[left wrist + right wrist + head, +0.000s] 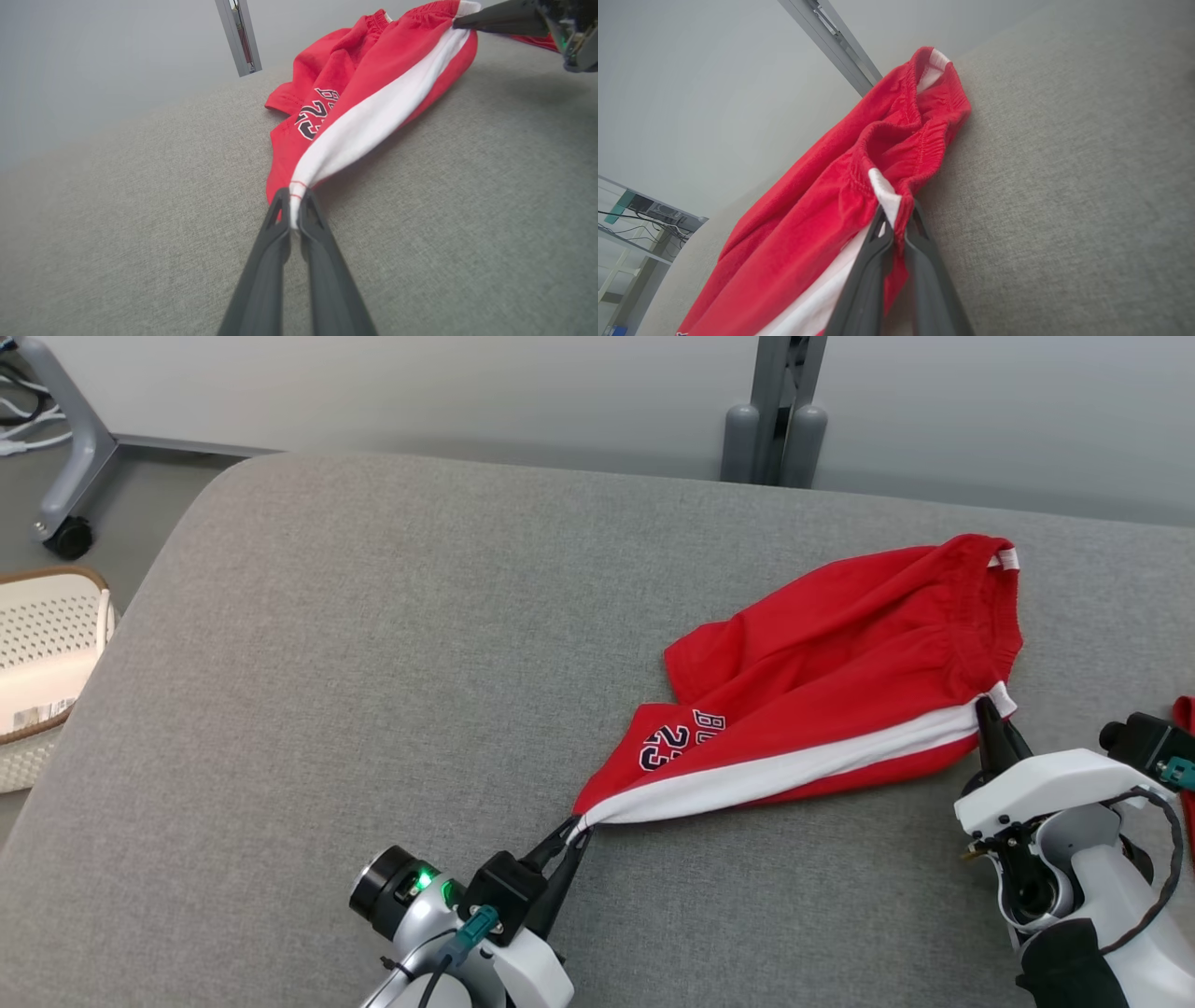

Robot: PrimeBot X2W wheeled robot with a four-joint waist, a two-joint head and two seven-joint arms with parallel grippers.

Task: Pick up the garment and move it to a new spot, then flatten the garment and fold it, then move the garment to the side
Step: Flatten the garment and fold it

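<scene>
Stretching out between your two arms, the garment (840, 644), a pair of red shorts, lies on the right half of the grey padded surface (373, 709). Its white side stripe (775, 770) is drawn into a near-straight line. Your left gripper (574, 829) is clamped tight on the leg hem at the stripe's lower end, and the left wrist view shows the cloth pinched between its closed fingers (275, 233). Your right gripper (985, 709) has snapped closed on the waistband (896, 140) at the stripe's other end, with the elastic bunched right at its tips. So you have both ends of one side seam in hand, and that edge looks taut.

By my read, you're in the flattening step. The near edge is straightened, but the rest isn't. The far leg sits crumpled behind the printed number (667, 747), and the waistband stands open and rumpled, not pressed flat. Whether this spot is the new one I can't tell. The spread, the fold and the move to the side all look undone.

Further out, a pale basket (47, 653) sits off the left edge, and a scrap of another red cloth (1186, 709) shows at the far right.
</scene>
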